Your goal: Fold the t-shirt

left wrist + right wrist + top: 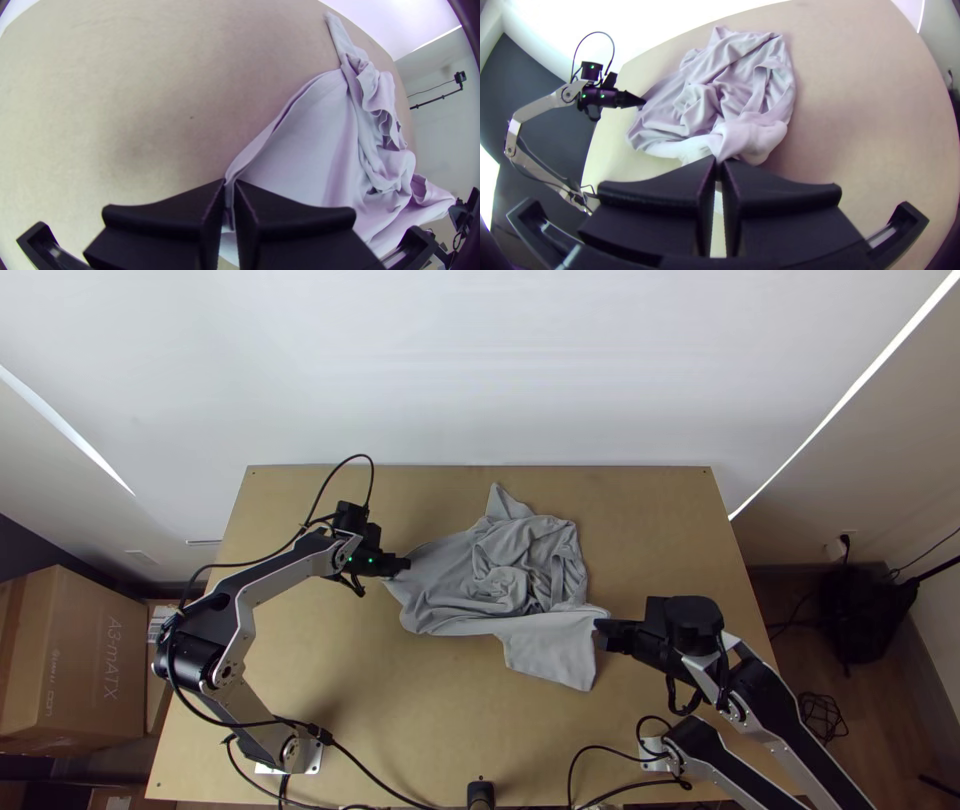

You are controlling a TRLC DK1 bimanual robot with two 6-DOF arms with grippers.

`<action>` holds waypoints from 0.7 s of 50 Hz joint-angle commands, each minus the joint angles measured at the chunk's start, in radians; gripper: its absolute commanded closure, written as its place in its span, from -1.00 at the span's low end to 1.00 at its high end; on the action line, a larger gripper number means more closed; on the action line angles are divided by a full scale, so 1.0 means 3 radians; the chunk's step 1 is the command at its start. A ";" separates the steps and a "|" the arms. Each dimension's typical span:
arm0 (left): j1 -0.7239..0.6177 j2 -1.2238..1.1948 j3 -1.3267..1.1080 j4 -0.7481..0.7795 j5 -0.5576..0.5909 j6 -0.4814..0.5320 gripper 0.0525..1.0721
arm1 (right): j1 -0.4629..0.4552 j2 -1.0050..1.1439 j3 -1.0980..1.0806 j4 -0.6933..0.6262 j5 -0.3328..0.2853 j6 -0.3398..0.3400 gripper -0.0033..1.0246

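1. Closing on the shirt's (500, 560) left-hand edge, the left pincer (405, 565) sits between the desk's (380, 720) left edge and its middle, nearer the far edge than the right pincer (600, 630) is.
2. Bunched in loose ridges, the shirt lies around the desk's middle, between the two pincers. Its peak (504, 506) points at the far edge; a flatter flap (550, 655) reaches toward the near edge.
3. Shut on the shirt's right-hand part, just above that flap, the right pincer is nearer the desk's near right corner.
4. What matters is the line from pincer to pincer: it crosses the desk left to right, slanting toward the near right corner, with most of the bunching on its far side. Drawing the two apart along it would probably tighten this strip first; the heap beyond may need a lift and shake before any fold. I judge the folding barely begun.
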 commanded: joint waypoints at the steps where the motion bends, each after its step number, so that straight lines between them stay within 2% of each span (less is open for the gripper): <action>1: 0.0112 -0.0221 -0.0106 -0.0066 0.0026 0.0006 0.95 | -0.0243 -0.0028 0.0091 0.0052 0.0041 -0.0157 0.95; 5: 0.0255 -0.0390 -0.0060 -0.0143 0.0032 0.0001 0.95 | -0.0355 -0.0013 0.0209 0.0052 0.0041 -0.0255 0.95; 12: 0.0541 -0.0742 0.0063 -0.0368 0.0032 -0.0015 0.95 | -0.0432 -0.0008 0.0413 0.0052 0.0041 -0.0566 0.95; 18: 0.0746 -0.1085 0.0150 -0.0516 0.0032 -0.0030 0.95 | -0.0493 -0.0002 0.0551 0.0052 0.0036 -0.0664 0.95; 30: 0.1058 -0.1566 0.0523 -0.0864 0.0032 -0.0142 0.95 | -0.0652 0.0335 0.0996 0.0001 -0.0005 -0.0664 0.95; 35: 0.1196 -0.1719 0.0748 -0.0971 0.0026 -0.0158 0.95 | -0.0800 0.0432 0.1175 0.0206 -0.0005 -0.0766 0.95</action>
